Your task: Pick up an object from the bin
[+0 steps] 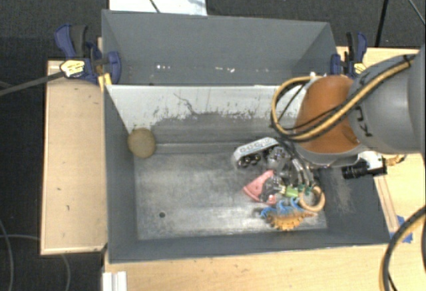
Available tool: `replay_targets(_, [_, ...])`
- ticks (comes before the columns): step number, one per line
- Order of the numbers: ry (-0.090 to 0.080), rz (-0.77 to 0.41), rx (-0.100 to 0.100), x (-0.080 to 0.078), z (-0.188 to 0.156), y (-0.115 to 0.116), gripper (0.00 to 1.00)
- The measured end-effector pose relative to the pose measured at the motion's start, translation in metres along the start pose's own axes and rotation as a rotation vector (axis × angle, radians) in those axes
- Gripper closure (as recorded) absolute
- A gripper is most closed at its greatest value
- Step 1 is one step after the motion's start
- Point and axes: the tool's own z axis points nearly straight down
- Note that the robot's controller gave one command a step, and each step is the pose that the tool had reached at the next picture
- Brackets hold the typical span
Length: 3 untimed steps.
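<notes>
Gripper [291,175] low over heap [286,200] of small things; open or closed, cannot tell. Just left: pink piece [258,186]. Up-left: silver-white casing [255,151]. Below: tan ring [311,200]. Far left, well apart: brown ball [141,142].

Pink flat piece [256,188], left edge of heap [291,211], right of bin [193,190] floor

The grey bin [193,193] holds a tan ball [141,142] at its left (alone) and a small heap [283,193] at right.
</notes>
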Motion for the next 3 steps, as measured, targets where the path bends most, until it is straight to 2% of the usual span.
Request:
replay_targets(1, [-0.019,0.022,0.000,0.014,0.000,0.008,1.00])
replay_targets(2, [0.004,0.016,0.001,0.022,-0.034,0.005,1.00])
replay_targets(3, [0.002,-0.007,0.001,0.017,-0.094,0.002,1.00])
